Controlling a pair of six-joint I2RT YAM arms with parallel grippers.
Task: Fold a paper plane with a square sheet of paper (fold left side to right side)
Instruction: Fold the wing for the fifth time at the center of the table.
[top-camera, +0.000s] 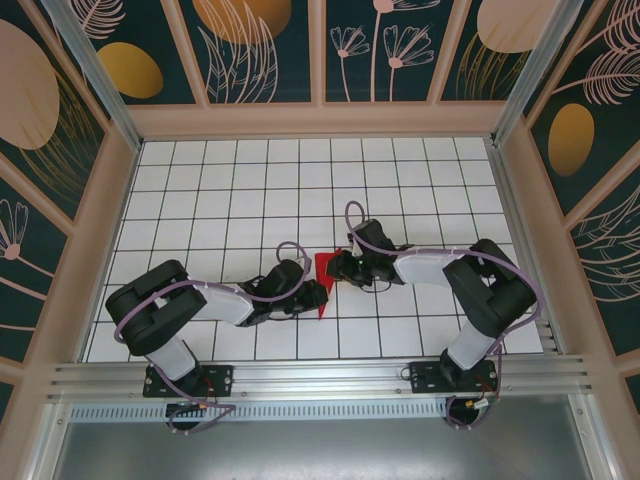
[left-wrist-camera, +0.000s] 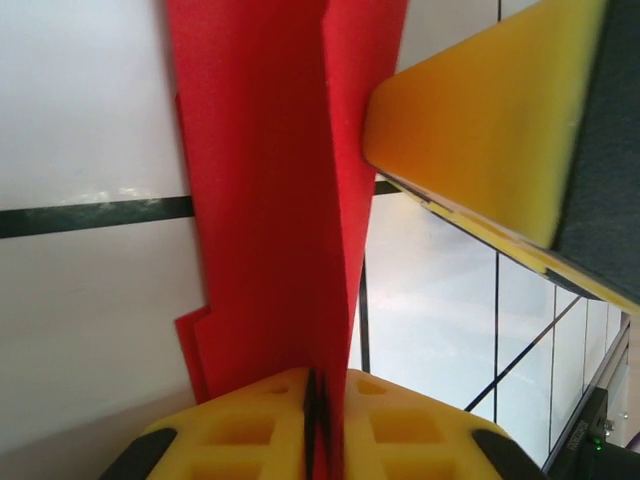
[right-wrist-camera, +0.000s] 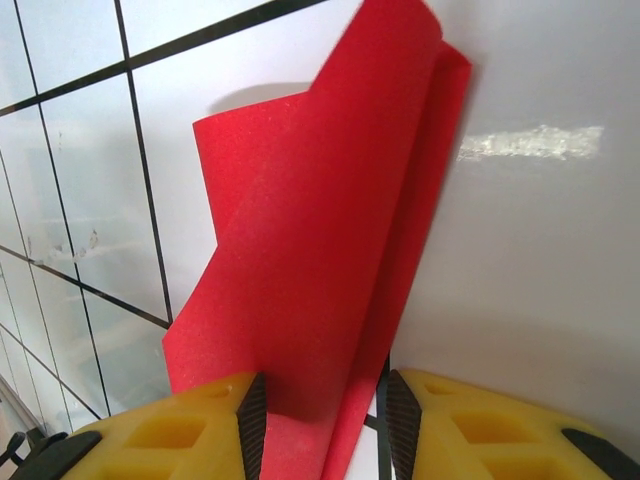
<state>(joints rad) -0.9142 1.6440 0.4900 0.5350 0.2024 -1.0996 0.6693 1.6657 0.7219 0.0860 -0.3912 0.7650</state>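
Observation:
The red paper plane lies folded and narrow on the white grid table, between the two arms. In the left wrist view it stands as a long creased strip, and my left gripper is shut on its near end, pads almost together. The right gripper's yellow finger rests against the strip's right edge. In the right wrist view a curled flap of the plane rises between the jaws of my right gripper, which is open; the left pad is near the flap and the right pad is apart from it.
The white tiled table stretches away behind the grippers. Patterned walls with a wooden frame enclose it on three sides. The metal rail with both arm bases runs along the near edge.

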